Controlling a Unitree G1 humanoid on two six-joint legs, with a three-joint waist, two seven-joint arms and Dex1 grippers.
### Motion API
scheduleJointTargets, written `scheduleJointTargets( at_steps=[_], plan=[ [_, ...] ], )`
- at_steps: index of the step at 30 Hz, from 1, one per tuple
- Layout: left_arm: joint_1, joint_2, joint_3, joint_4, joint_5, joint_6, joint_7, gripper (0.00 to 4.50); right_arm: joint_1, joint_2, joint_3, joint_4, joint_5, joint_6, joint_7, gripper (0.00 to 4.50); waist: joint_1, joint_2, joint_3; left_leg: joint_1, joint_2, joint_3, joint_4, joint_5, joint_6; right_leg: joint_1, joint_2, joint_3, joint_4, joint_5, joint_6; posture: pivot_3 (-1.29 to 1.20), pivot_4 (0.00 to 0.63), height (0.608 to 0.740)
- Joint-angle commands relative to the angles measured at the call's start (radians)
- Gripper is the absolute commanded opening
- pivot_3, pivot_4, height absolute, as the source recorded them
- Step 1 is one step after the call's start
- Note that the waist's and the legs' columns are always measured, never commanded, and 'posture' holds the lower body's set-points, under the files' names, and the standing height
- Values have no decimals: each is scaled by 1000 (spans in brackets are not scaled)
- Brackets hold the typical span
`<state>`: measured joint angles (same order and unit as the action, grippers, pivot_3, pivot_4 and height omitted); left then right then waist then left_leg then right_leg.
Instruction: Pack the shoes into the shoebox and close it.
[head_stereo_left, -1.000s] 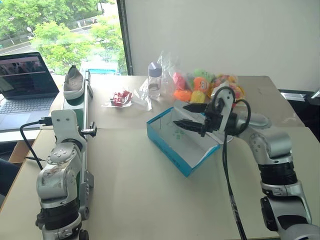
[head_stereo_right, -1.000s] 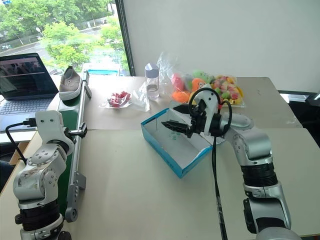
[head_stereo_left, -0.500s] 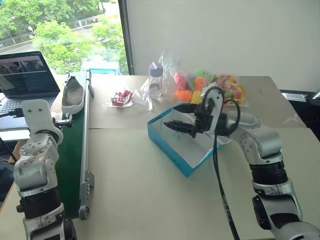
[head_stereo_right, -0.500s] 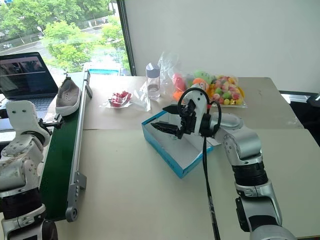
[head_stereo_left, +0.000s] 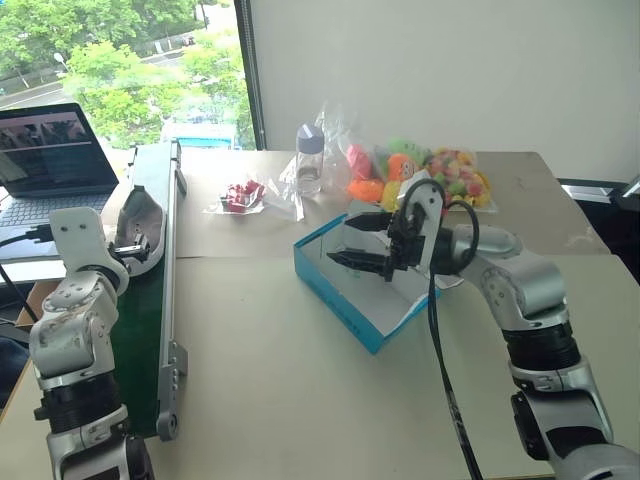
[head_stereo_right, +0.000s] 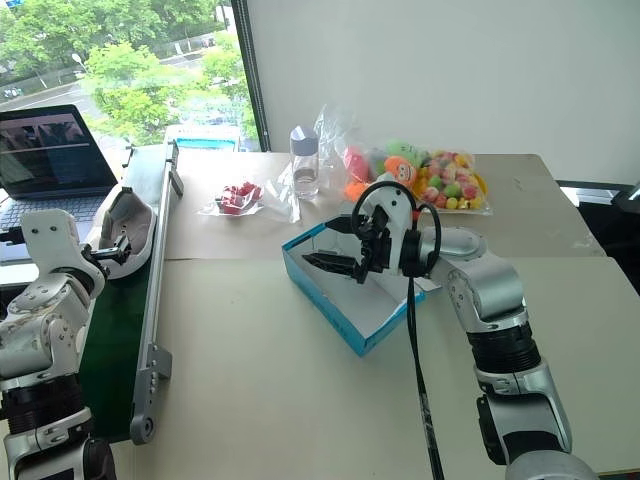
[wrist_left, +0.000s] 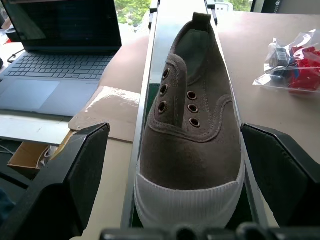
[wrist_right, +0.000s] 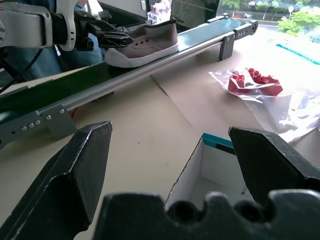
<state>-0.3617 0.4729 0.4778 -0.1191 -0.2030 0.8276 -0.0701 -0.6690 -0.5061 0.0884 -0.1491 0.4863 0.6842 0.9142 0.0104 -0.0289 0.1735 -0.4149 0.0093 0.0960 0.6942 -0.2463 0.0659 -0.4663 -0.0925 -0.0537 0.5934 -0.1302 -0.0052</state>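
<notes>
With both sets of jaws gaping empty, the left gripper (wrist_left: 175, 150) is straddling the shoe (wrist_left: 192, 135) on the conveyor (head_stereo_left: 150, 300) at nine o'clock of the shoebox (head_stereo_left: 365, 290), risking a toe-only pinch that slips.

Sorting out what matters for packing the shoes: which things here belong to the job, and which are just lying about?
Belongs to the job:
- shoe on the conveyor
- shoebox, open
- left gripper, open at the shoe
- right gripper, open over the shoebox

Just lying about:
- laptop
- bottle
- bag of plush toys
- bag of red pieces
</notes>
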Motion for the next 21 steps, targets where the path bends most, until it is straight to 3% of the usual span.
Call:
scheduleJointTargets(
  at_steps=[1, 11, 17, 21],
  plan=[
    [25, 2, -17, -6, 0, -4, -13, 3758, -13, -14, -15, -43, 8, 4, -6, 4500, -1, 0, 0, 0, 0, 0, 0, 0, 0, 0, 0, 0, 0, 0, 0, 0, 150, 740],
    [48, -60, 20, -39, -29, 11, 21, 120, -24, -28, -6, -37, -5, 3, -14, 4500, 4, 0, 0, 1, 1, -1, 0, 1, -3, 0, -1, -2, 1, -3, 2, 0, 150, 740],
    [-6, -76, -8, -99, -53, -77, 1, 27, -38, -22, -11, -25, -5, 12, -28, 4500, 7, 0, 0, 0, 2, -1, 0, 2, -5, 0, -1, -4, 1, -2, 1, 0, 150, 740],
    [-83, -106, -118, -207, -126, -97, -89, 27, -59, 15, -63, 21, 23, 70, -107, 4500, 9, -2, 0, -2, 2, -2, 1, 3, -5, 0, -2, -7, 0, -1, 1, 0, 150, 740]
  ],
)
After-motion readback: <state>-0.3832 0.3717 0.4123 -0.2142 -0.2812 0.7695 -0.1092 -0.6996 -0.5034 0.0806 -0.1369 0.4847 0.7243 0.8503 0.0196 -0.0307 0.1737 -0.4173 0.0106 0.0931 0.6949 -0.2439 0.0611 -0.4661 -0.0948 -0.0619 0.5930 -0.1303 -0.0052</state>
